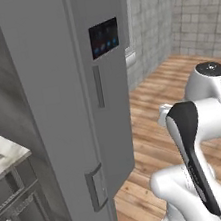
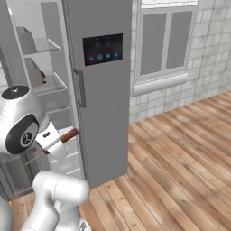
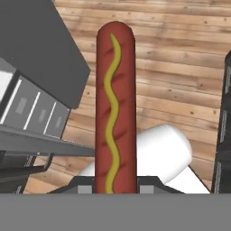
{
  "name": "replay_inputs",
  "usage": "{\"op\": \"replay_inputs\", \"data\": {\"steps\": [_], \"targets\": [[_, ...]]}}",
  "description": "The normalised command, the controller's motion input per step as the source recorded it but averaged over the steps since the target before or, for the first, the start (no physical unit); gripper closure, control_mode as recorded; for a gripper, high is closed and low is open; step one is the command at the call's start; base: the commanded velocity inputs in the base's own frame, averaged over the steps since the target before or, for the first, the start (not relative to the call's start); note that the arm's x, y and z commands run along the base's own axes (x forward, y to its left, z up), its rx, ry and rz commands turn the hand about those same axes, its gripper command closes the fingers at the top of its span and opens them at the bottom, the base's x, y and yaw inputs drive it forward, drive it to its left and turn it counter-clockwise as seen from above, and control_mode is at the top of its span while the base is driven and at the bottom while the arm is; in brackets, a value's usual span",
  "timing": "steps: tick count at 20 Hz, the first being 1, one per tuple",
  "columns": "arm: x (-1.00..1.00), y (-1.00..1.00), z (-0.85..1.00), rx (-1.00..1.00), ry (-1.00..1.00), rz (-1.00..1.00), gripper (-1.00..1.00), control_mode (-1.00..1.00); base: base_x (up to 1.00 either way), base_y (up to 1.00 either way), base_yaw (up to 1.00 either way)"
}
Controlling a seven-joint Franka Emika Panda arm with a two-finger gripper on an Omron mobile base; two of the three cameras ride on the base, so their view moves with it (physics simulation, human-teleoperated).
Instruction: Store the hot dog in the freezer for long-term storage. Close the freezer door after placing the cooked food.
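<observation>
Hot dog (image 3: 115, 108), smooth reddish-brown cylinder with wavy mustard stripe, pinched in the hand (image 3: 115, 189).

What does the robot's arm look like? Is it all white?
Mostly white. The arm is made of smooth, rounded, glossy white segments with dark joints: a long black strip runs down one link, and round dark grey caps sit on the joint ends. No loose cables show. The pincer is a small white block.
</observation>
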Motion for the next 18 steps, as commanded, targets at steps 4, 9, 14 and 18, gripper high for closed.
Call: {"op": "replay_inputs", "data": {"steps": [4, 9, 14, 18], "targets": [[0.0, 0.0, 0.0, 0.0, 0.0, 0.0, 1.0, 1.0, 0.53, -0.98, 0.37], [0.0, 0.0, 0.0, 0.0, 0.0, 0.0, 1.0, 1.0, 0.52, -0.97, 0.14], [0.0, 0.0, 0.0, 0.0, 0.0, 0.0, 1.0, 1.0, 0.74, -0.81, -0.02], [0.0, 0.0, 0.0, 0.0, 0.0, 0.0, 1.0, 1.0, 0.82, -0.8, -0.05]]}}
